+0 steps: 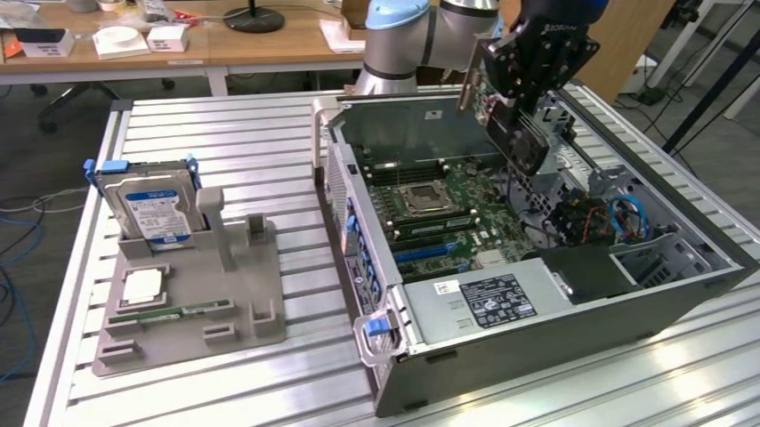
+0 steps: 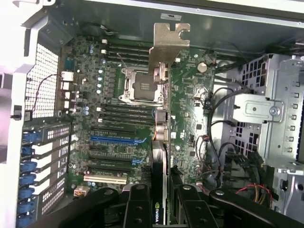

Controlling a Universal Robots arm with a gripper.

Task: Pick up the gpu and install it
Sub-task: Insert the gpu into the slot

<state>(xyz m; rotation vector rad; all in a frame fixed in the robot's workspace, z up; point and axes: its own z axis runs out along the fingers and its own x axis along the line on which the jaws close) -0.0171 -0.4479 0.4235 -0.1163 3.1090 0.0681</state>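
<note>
A robot arm's gripper (image 1: pixel 513 105) pinches the gpu (image 1: pixel 524 144) near its upper edge, holding the card on edge above the open computer case (image 1: pixel 570 347), which lies on a slatted metal table (image 1: pixel 238 133); the card hangs just under the jaws, tilted, its silver end bracket (image 1: pixel 471 84) toward the exterior view's left and its lower edge over the motherboard (image 1: pixel 446 222), apparently clear of it, though the angle makes that hard to judge; in the wrist view the gpu (image 2: pixel 160 156) runs edge-on between the black fingers (image 2: pixel 138 209), its bracket (image 2: pixel 168 42) at the far end, near the processor socket (image 2: pixel 142 88) and a blue slot (image 2: pixel 116 140); well apart, a hard drive (image 1: pixel 152 209) stands in a grey holder (image 1: pixel 226 294).
</note>
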